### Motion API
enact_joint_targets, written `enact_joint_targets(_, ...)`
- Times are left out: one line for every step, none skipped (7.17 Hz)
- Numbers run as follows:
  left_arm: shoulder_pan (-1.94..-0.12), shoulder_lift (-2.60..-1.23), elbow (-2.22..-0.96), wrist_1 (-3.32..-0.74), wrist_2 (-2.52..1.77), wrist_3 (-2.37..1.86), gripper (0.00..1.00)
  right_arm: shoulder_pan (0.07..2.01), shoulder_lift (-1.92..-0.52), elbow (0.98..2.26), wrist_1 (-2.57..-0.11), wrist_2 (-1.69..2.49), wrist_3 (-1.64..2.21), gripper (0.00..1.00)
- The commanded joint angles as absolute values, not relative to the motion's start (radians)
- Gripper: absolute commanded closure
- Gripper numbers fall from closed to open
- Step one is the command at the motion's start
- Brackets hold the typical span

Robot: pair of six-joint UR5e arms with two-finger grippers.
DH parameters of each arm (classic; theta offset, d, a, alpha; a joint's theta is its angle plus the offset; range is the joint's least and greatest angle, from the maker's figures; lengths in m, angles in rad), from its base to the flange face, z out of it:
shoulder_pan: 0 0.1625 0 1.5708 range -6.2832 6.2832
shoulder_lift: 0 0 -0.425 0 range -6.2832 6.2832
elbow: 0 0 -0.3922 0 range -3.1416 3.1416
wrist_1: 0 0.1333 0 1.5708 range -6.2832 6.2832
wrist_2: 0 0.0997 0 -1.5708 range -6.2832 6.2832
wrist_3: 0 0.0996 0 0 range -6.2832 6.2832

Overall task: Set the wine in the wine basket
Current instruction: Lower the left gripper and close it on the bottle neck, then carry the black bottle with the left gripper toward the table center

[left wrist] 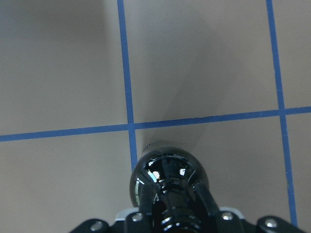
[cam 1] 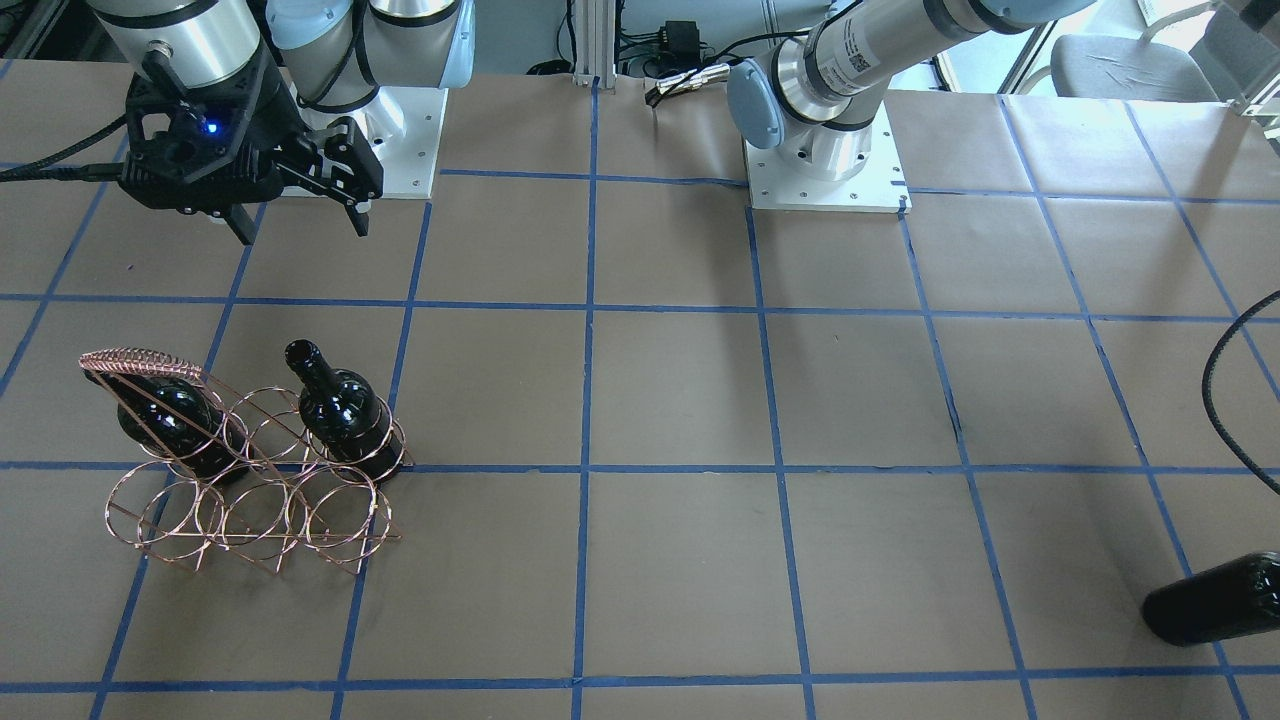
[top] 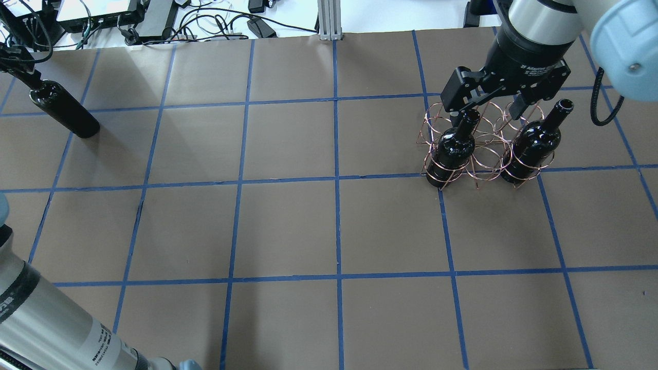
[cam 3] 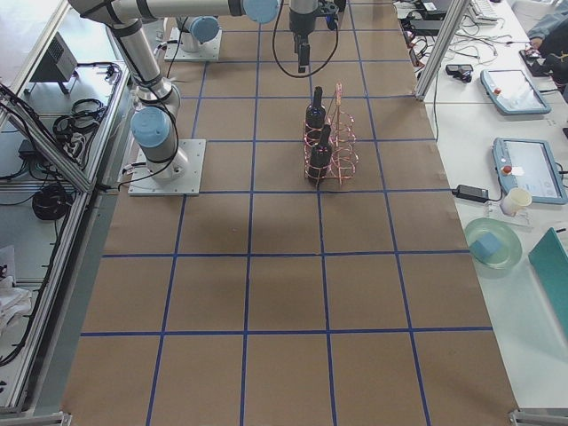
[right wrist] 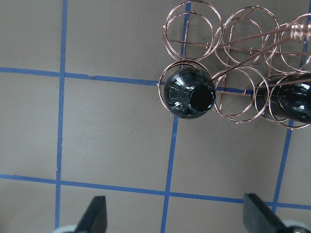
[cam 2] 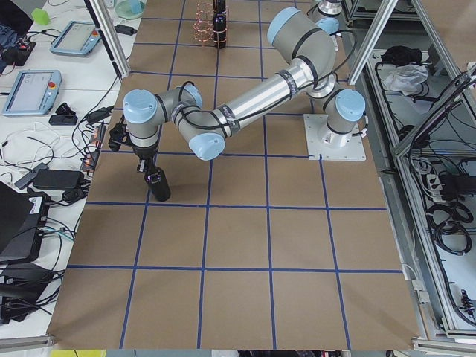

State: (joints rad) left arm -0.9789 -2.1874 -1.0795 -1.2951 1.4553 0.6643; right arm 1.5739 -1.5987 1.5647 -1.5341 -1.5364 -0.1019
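Note:
My left gripper [top: 30, 82] is shut on the neck of a near-black wine bottle [top: 64, 112] that is upright at the table's far left. The left wrist view shows its fingers [left wrist: 146, 201] on either side of the neck above the bottle's shoulder [left wrist: 167, 172]. I cannot tell whether the bottle is lifted off the table. The copper wire wine basket [top: 483, 156] stands at the far right and holds two look-alike bottles [top: 452, 149] [top: 532, 146] in its near row's outer rings. My right gripper [top: 488, 108] is open and empty, above the basket.
The basket's middle near ring [right wrist: 238, 94] and its far row of rings [right wrist: 243, 29] hold nothing. The brown table [top: 334, 231] has a blue tape grid. Cables and devices [top: 154, 15] lie beyond the far edge.

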Motion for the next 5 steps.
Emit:
enact_joint_targets(-0.98,-2.162,-1.08,-1.345,1.447,0.649,1.0,1.574,-1.598,1.565,-1.539,-1.539,-0.107,0.0)
enact_joint_targets(-0.997,-2.128,-1.084,-1.385,1.444,0.588,1.0,1.574,-1.601,1.565,-1.539,-1.537,-0.1,0.0)
enact_joint_targets(-1.04,-2.084,-1.115,-1.391,1.445,0.54,1.0,1.568,-1.6,1.565,-1.54,-1.54,-0.1,0.0)
enact_joint_targets(-1.089,-2.038,-1.161,-1.391,1.443,0.469,1.0,1.565,-1.603,1.563,-1.542,-1.54,-0.11,0.0)
enact_joint_targets(-1.133,-2.008,-1.192,-1.393,1.443,0.387,1.0,1.565,-1.603,1.565,-1.542,-1.542,-0.11,0.0)
